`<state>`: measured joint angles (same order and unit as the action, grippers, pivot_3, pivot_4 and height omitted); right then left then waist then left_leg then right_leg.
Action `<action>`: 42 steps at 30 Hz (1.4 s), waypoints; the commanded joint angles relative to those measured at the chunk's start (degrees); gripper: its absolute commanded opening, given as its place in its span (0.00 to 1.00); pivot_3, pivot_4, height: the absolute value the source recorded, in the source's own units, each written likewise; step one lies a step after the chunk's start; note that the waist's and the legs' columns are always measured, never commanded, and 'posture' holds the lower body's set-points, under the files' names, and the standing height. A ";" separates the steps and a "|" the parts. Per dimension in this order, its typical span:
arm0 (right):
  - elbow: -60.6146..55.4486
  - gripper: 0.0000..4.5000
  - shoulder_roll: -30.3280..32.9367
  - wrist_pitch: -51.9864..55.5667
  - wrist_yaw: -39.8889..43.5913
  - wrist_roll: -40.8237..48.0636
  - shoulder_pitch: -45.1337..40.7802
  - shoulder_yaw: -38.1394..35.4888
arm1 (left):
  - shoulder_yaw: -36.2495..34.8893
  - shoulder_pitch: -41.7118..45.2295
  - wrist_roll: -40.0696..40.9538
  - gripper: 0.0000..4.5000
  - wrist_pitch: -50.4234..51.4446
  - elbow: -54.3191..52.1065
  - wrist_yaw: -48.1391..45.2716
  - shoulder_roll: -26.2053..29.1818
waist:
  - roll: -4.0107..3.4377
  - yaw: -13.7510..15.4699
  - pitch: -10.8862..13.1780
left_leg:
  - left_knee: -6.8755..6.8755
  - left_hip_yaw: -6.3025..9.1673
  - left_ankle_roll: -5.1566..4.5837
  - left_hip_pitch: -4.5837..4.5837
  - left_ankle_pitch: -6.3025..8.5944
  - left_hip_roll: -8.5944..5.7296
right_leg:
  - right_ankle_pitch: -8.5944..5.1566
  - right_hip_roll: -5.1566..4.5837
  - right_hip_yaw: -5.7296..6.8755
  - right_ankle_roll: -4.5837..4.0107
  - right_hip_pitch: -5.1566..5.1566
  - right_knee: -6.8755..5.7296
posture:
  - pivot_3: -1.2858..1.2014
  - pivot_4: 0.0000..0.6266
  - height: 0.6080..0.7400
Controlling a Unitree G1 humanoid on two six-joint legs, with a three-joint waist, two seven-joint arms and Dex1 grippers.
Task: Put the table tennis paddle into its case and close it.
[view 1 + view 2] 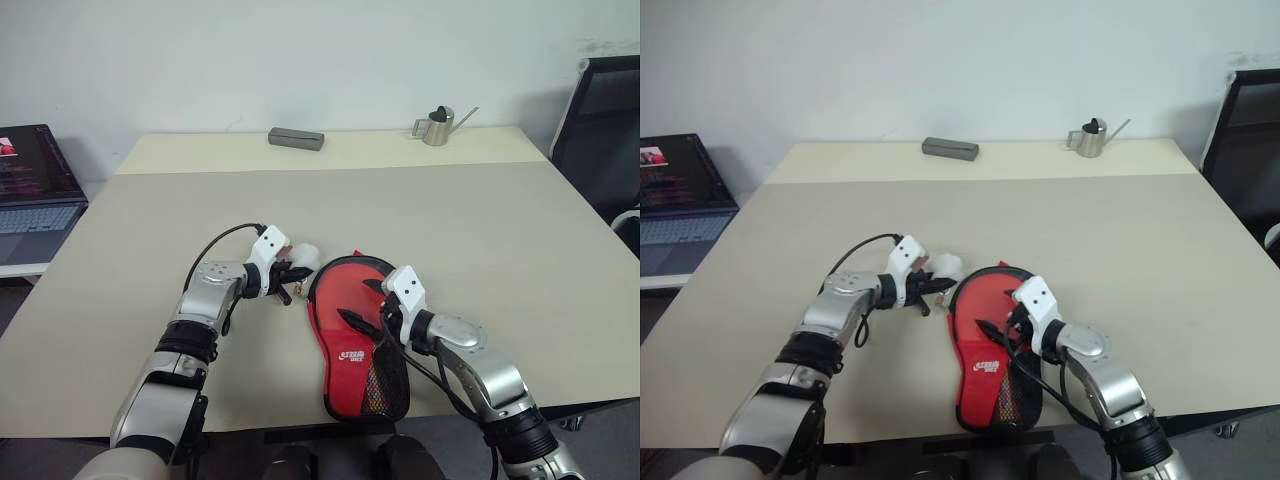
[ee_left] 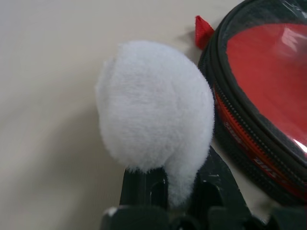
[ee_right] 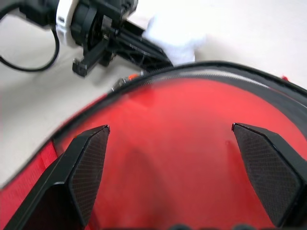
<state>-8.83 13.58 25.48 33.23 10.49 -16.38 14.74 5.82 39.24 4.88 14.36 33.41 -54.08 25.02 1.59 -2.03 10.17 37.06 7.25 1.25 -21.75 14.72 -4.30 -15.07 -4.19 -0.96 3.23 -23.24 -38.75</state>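
**Left jaws clenched on pom-pom, right jaws spread over case**

The case (image 1: 352, 335) lies flat on the beige counter (image 1: 480, 240), near the front edge, red side up. Its round end points away from the robot, and its narrow end with the black mesh pocket points toward the front edge. A white logo is printed on the red panel, and the black zip band runs round the rim. Through the clear red face at the round end, a red surface shows; can't tell from these views whether that is the table tennis paddle itself.

The left gripper (image 1: 296, 271) sits just off the case's round end, on the robot's left side. Its jaws are clenched on the white pom-pom (image 2: 156, 108): in the left wrist view the fluff is pinched between the two black fingers (image 2: 144, 184) at its base. The pom-pom rests just beside the case rim, and a small red tab (image 2: 203, 30) sticks out of the rim near it.

The right gripper (image 1: 366, 303) hovers over the case's red panel with jaws released and spread wide, grasping nothing. In the right wrist view both textured fingertips (image 3: 91, 165) stand well apart above the red surface; contact with it can't be told.

At the far side of the counter lie a grey bar-shaped block (image 1: 296, 138) and a small metal watering can (image 1: 438, 126). A laptop (image 1: 35, 190) sits off the counter to the left, and a black chair (image 1: 600, 130) stands to the right.
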 commanded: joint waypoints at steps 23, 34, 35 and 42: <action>17.67 1.00 -1.00 -9.62 9.16 -5.68 -5.28 6.38 | -3.47 -5.08 4.87 0.03 10.32 -16.46 0.24 7.30 | 0.29 -0.18 -0.21 | -0.03 0.04 0.12 0.23 -0.07 0.07 | 0.05 0.09 0.00 -0.09 0.11 -0.03 | 0.52 0.24 1.00; 19.82 1.00 -3.81 -8.38 7.59 -7.05 -4.47 6.84 | 2.77 5.77 -1.03 0.03 0.72 -2.03 -1.68 4.60 | 0.52 -0.75 -0.46 | -0.07 0.07 0.21 0.38 -0.12 0.15 | 0.07 0.19 0.01 -0.12 0.19 -0.12 | 0.52 0.24 1.00; 20.40 1.00 -4.12 -8.62 7.56 -6.89 -4.33 6.58 | 2.83 6.41 -1.19 0.03 0.25 -1.20 -1.98 4.47 | 0.51 -0.92 -0.48 | -0.08 0.07 0.21 0.38 -0.12 0.16 | 0.07 0.19 0.00 -0.12 0.19 -0.12 | 0.52 0.24 1.00; 24.35 1.00 -5.12 -10.03 7.73 -7.12 -3.72 5.80 | 2.58 8.57 -2.11 0.03 -2.22 2.81 -3.37 4.68 | 0.52 -1.37 -0.54 | -0.16 0.05 0.20 0.68 -0.11 0.22 | 0.06 0.23 0.00 -0.11 0.46 -0.11 | 0.52 0.24 1.00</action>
<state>10.04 8.80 13.96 40.90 4.60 -22.66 18.52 8.74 45.91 3.20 13.85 36.05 -57.08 29.13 2.12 -3.40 9.63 36.85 7.31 1.45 -20.82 14.62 -4.07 -15.08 -3.95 -0.95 3.21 -22.52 -38.79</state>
